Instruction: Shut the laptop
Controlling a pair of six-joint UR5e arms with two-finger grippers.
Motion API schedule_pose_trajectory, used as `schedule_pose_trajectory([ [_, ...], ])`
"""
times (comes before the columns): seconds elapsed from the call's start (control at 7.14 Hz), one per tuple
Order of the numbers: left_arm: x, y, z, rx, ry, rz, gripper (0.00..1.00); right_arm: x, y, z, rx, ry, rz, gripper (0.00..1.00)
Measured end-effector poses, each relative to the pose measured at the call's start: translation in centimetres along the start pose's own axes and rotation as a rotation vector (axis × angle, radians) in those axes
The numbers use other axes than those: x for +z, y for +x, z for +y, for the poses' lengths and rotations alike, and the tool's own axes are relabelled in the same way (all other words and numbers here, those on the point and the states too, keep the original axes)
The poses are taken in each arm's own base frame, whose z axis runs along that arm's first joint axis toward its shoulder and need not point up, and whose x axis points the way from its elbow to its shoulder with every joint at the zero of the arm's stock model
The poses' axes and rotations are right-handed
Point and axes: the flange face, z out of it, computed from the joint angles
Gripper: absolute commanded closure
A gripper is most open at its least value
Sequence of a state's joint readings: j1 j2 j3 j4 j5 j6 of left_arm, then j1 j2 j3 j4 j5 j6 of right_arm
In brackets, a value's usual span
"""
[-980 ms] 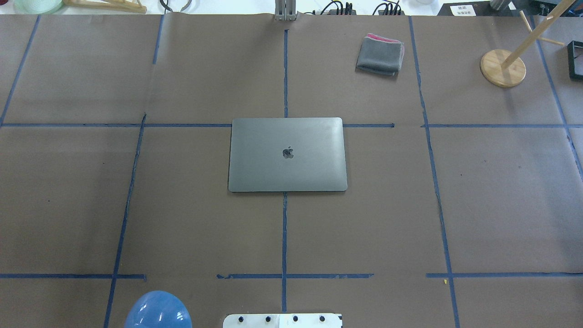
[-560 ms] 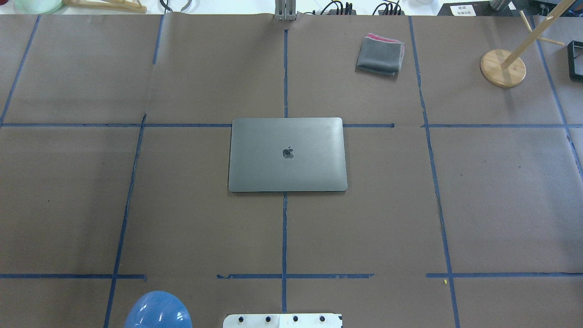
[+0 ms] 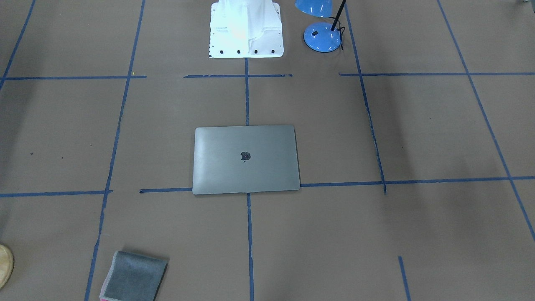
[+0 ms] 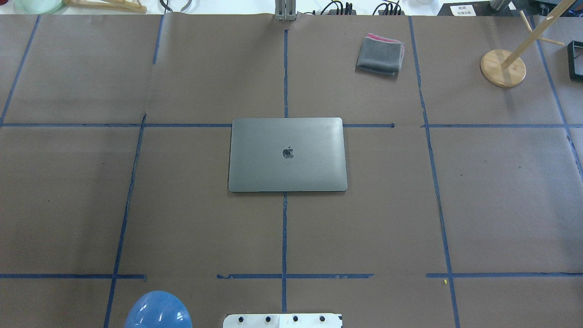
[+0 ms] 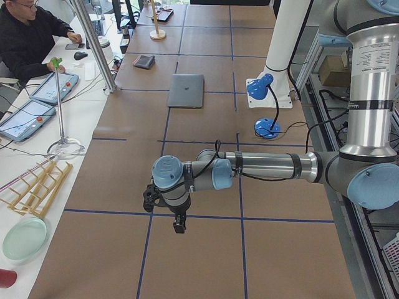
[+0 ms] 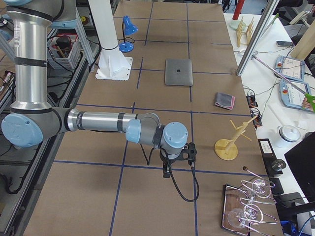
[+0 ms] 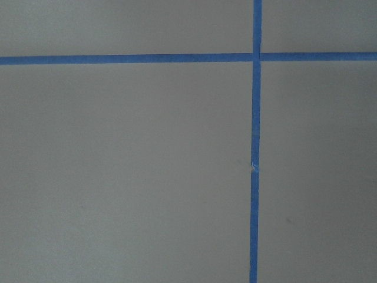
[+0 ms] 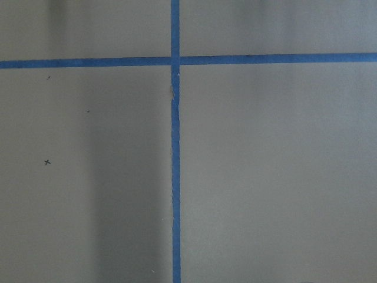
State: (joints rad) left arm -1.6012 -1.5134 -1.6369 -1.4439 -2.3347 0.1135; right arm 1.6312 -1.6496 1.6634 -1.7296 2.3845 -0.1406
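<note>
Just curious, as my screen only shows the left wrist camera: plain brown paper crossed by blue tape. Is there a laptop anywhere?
Observer: Yes. A slim grey metal laptop lies mid-table, its lid shut flat, logo up.
Visitor: Is a hand on it?
Observer: No. The left hand hangs over bare brown paper near one end of the table, well clear.
Visitor: And the other?
Observer: The right hand hangs near the opposite end, also apart from the laptop.
</note>
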Motion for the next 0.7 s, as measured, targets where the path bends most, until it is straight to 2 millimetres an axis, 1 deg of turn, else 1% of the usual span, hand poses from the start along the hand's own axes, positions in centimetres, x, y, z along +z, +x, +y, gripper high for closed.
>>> schedule_pose_trajectory([
  [0.7, -0.03, 0.02, -0.04, 0.002, 0.001, 0.000, 0.00, -0.33, 0.30, 0.14, 0.005, 0.008, 0.000, 0.00],
])
